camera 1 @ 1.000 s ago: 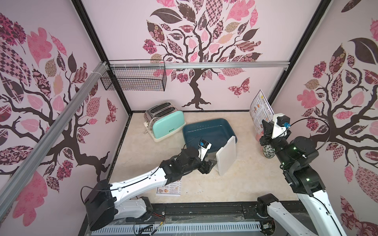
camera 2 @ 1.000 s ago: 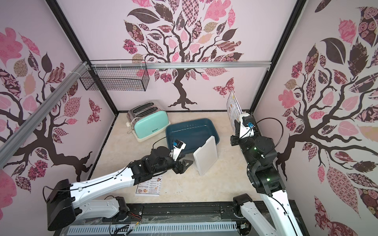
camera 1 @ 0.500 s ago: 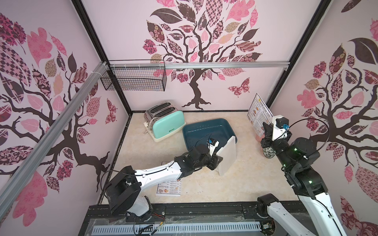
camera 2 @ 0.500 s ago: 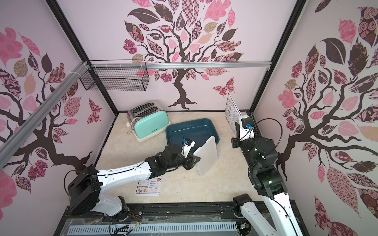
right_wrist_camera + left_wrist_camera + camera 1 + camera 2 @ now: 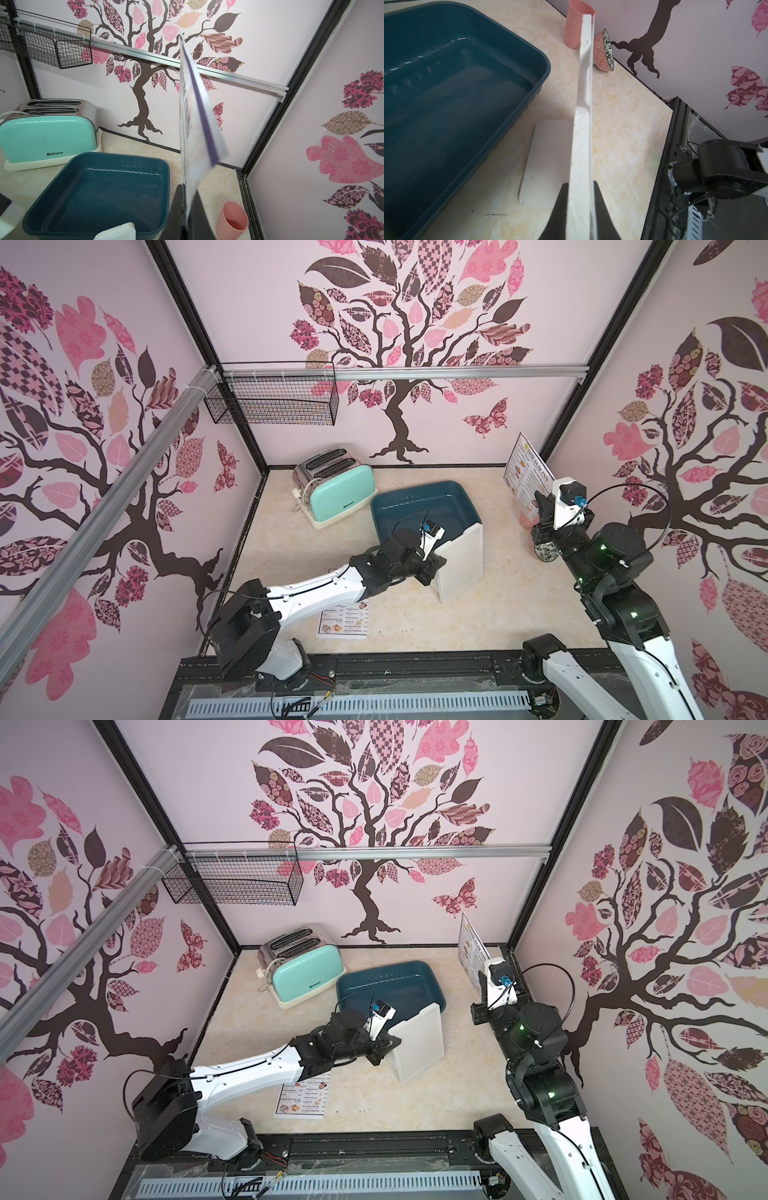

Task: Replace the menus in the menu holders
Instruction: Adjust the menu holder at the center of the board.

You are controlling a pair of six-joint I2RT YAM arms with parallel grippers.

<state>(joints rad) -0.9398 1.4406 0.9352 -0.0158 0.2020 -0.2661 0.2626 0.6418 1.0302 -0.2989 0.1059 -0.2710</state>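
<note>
Left tool (image 5: 580,185): pinching upright white plastic menu holder (image 5: 461,564), side edge.
Right tool (image 5: 188,192): clamped on white printed paper menu (image 5: 525,479), seemingly its right side edge.

My worktop (image 5: 519,614) bears toaster (image 5: 336,493) and tub (image 5: 415,506) at the back, holder (image 5: 461,564) midway, a menu (image 5: 345,620) flat by the front edge, and cup (image 5: 576,25) and bowl (image 5: 602,52) at the right edge.

The toaster (image 5: 336,489) stands at the table's (image 5: 415,626) back left, below the wire basket (image 5: 270,402); the tub (image 5: 399,510) sits just right of it. The menu holder (image 5: 461,560) stands upright at the tub's near right corner, perhaps touching it. One menu (image 5: 345,620) lies flat near the front, left of the holder, partly under the left arm (image 5: 316,593). The second menu (image 5: 525,472) is up at the back right in the right gripper (image 5: 188,193), above a cup (image 5: 574,25) and a tipped bowl (image 5: 603,52).
</note>
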